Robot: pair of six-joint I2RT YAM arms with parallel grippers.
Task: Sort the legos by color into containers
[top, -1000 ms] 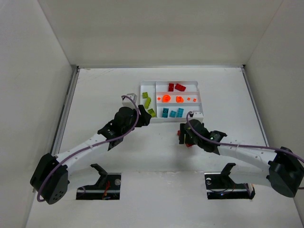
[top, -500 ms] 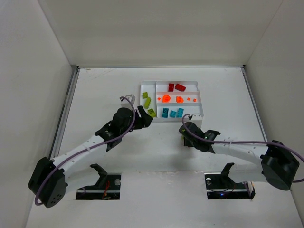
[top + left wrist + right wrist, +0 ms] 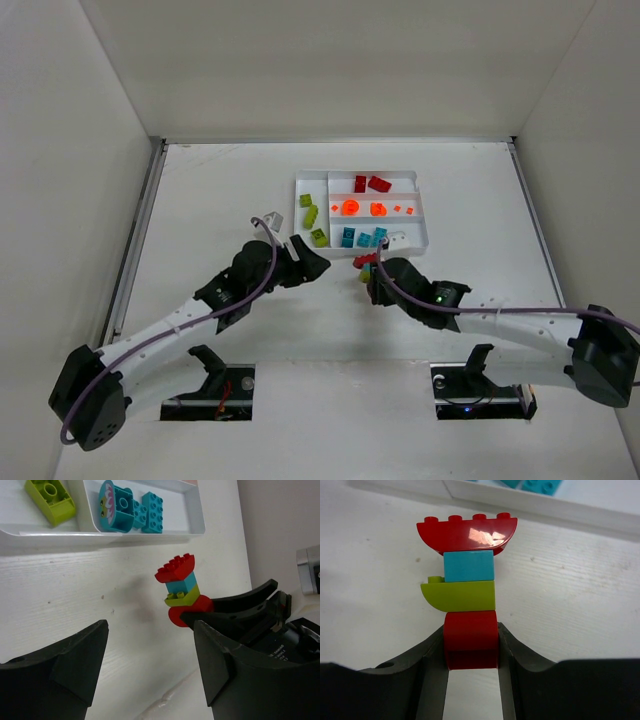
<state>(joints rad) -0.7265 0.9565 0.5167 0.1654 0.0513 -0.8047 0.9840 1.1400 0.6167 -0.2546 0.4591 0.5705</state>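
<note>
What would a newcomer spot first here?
The mixed stack pinched at its red base in the right claw: red, lime, teal, then a red curved cap. It sits just outside the near edge of the white tray. The tray holds bricks grouped by color. The left claw is open and faces the stack.

tray (image 3: 100,536) cropped, teal bricks (image 3: 540,485) cut off

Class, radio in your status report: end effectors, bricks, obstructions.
Right end effector shut on four-piece stack. Left end effector open, empty, facing stack. Stack outside tray, unsorted. No obstruction seen.
</note>
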